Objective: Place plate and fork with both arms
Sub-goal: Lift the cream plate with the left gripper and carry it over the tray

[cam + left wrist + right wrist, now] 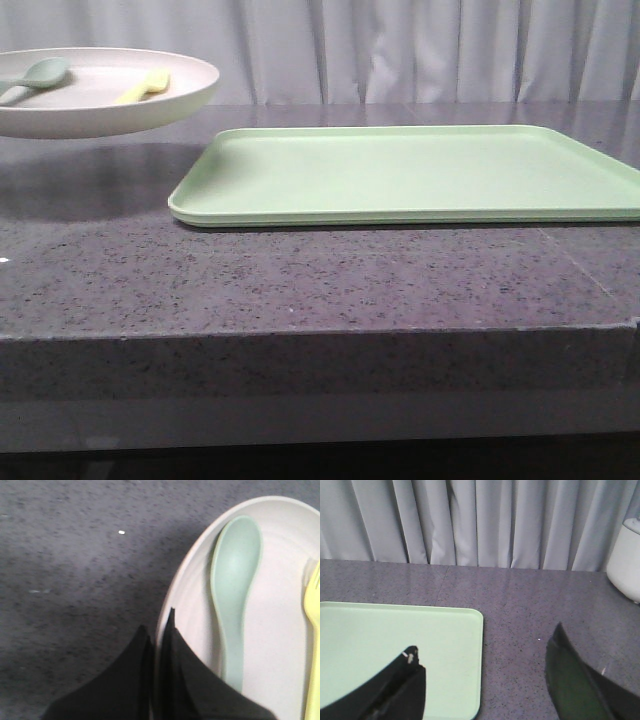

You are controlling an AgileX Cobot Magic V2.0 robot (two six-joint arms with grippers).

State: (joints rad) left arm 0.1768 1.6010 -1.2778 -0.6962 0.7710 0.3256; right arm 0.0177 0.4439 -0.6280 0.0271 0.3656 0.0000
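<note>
Two hands: left hand (159,645) and right hand (485,680), each seen only in its own wrist view.
Left hand state: fingers pressed together on the rim of the plate (280,630), one finger outside the rim and one inside.
Right hand state: fingers spread wide, holding nothing, hanging above the table (530,610).
Plate: one, cream-white; in the front view it (100,110) looks lifted clear of the table (300,290), with a shadow beneath, though I cannot be sure of the gap.
Fork: one, pale yellow (314,645), lying in the plate on the far side of the spoon from the left hand; its long axis runs roughly along that hand's fingers, tines pointing away from it.
Spoon: one, teal-green (235,595), in the plate just beside the left hand's inner finger, parallel to the fork.
Tray: one, light green (410,175), flat on the table; part of it (395,650) lies behind the right hand's finger in that hand's view.
Key relation: the tray lies off to the right of the plate, so the left hand must carry the plate toward the right hand's side.
Nearer hand: left for the plate; the fork is well apart from the right hand, which I judge must cross over to reach it.
</note>
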